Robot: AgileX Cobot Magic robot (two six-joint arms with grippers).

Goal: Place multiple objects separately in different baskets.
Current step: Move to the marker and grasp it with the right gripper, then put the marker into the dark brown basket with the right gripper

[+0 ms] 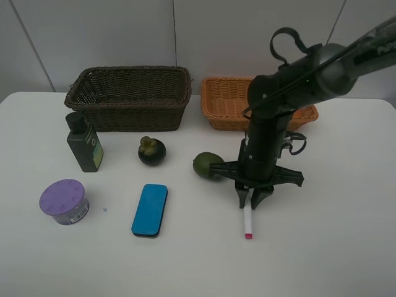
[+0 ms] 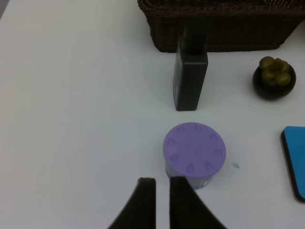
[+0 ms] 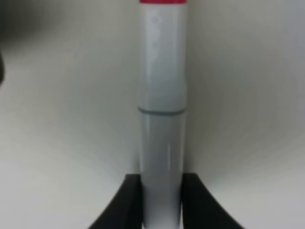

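My right gripper (image 1: 253, 201) points straight down and is shut on the far end of the white marker (image 1: 248, 223), which has a red cap; the right wrist view shows its fingers (image 3: 125, 202) pressed on both sides of the marker (image 3: 162, 95). The green oval fruit (image 1: 205, 165) lies just left of it. The mangosteen (image 1: 151, 151), blue eraser (image 1: 150, 210), dark green bottle (image 1: 85, 145) and purple-lidded tub (image 1: 64, 201) stand on the left. My left gripper (image 2: 162, 200) is shut and empty, raised well above the table. Kiwi and peach are hidden.
The dark brown basket (image 1: 127, 114) stands at the back left and the orange-tan basket (image 1: 223, 114) at the back right, partly behind my right arm. The left wrist view also shows the bottle (image 2: 191, 78), mangosteen (image 2: 274, 78) and eraser (image 2: 295, 160).
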